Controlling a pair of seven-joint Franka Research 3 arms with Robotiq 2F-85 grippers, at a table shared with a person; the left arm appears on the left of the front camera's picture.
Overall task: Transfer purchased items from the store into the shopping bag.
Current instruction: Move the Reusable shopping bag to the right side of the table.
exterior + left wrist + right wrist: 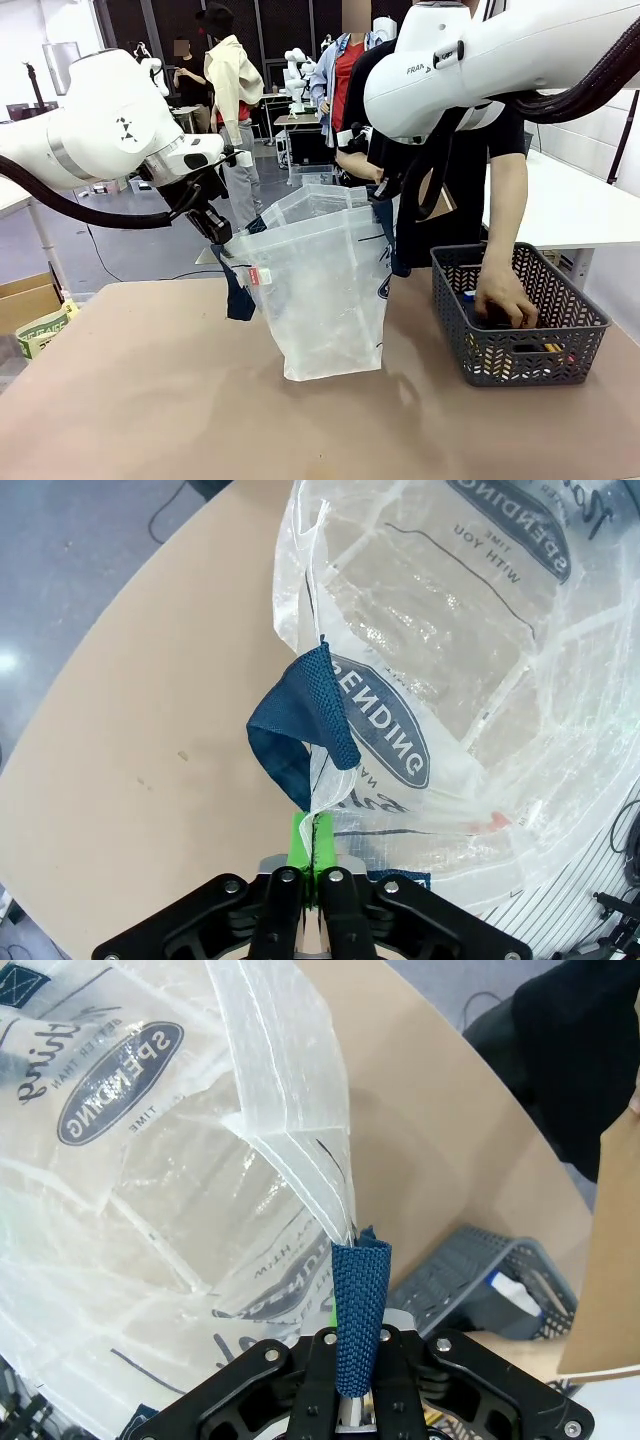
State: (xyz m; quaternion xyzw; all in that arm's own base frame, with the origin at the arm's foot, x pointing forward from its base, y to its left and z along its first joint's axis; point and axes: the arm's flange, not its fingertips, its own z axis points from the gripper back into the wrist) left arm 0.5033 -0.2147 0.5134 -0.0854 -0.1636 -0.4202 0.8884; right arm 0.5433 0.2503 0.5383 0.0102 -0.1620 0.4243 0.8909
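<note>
My left gripper [310, 842] and right gripper [345, 1352] are both clamped tight on opposite rims of the shopping bag [325, 290], mouth spread upward; items [512, 1292] lie in the basket [585, 325] beside it, under the person's hand [503, 297], nearer my right arm.

- The shopping bag [330, 300] is milky, see-through plastic, with dark navy lettering in an oval badge on its side.
- Its handles [298, 730] are deep navy webbing with a fine woven texture.
- A little tag [262, 277] on the bag's edge is red and white.
- The basket [520, 360] is dark grey, its walls an openwork herringbone.
- The purchased items [512, 1292] glimpsed inside it are white and blue.
- The left gripper [312, 830] is black, with bright green pads [298, 835].
- The left arm [110, 125] and right arm [480, 60] are white.
- The table [140, 400] is plain tan.
- The person's top [470, 200] is black.
</note>
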